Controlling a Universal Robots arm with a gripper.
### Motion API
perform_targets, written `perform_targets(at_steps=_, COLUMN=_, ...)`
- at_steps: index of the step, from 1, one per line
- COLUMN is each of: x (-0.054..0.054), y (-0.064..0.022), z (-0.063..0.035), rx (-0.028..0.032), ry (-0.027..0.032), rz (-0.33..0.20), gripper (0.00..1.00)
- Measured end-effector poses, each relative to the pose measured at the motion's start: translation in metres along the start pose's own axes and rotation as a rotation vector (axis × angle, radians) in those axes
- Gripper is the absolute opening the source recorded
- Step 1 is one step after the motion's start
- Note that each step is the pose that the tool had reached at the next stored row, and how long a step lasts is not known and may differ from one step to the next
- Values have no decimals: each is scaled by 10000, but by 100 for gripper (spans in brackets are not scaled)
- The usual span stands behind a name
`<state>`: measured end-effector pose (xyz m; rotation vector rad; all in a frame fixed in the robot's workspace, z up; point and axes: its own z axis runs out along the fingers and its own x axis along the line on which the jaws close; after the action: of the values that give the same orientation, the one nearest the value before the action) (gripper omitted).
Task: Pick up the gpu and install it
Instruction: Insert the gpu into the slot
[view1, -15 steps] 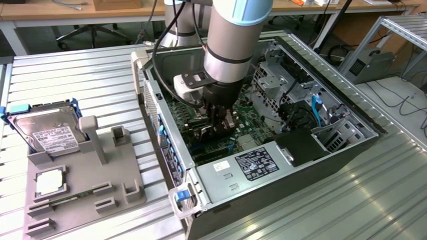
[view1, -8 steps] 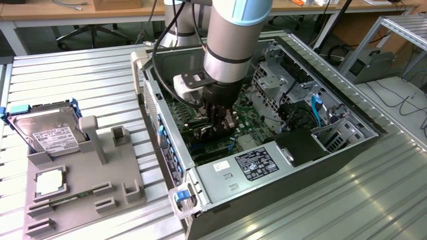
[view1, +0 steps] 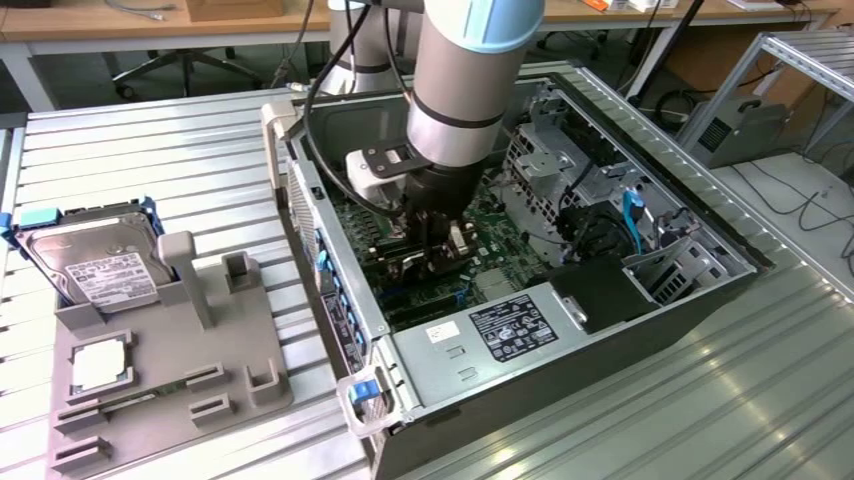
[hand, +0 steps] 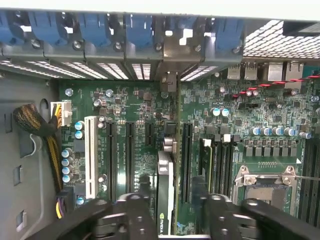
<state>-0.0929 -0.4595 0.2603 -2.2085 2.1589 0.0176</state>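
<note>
While the pincer (hand: 167, 220) stands wide astride it, the gpu (hand: 165, 192) sits edge-down on the motherboard (hand: 130, 107), directly between the fingers (hand: 132, 217), its long axis running toward the case's rear slot brackets (hand: 170, 45).

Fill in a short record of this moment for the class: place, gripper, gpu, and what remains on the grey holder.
place: open computer case lying on a metal table
gripper: gripper down inside the case, jaws either side of the gpu
gpu: gpu standing on edge on the motherboard, among the expansion slots
holder: grey holder with hard drive and CPU chip
</note>
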Motion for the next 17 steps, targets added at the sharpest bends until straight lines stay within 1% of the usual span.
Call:
perform_targets(at_steps=3, x=0, y=0, z=0, rx=0, ry=0, rz=0, gripper=64)
perform_targets(at_steps=6, x=0, y=0, z=-4, rx=-3, ry=4, rz=0, gripper=64)
perform_targets(at_steps=9, x=-4, y=-2, z=-39, rx=-1, ry=1, rz=-1, gripper=64)
perform_targets(at_steps=14, x=-19, y=-5, z=-139, rx=0, ry=1, rz=0, gripper=64)
perform_targets(at_steps=17, x=-34, y=-9, z=-238, rx=-1, ry=7, rz=0, gripper=64)
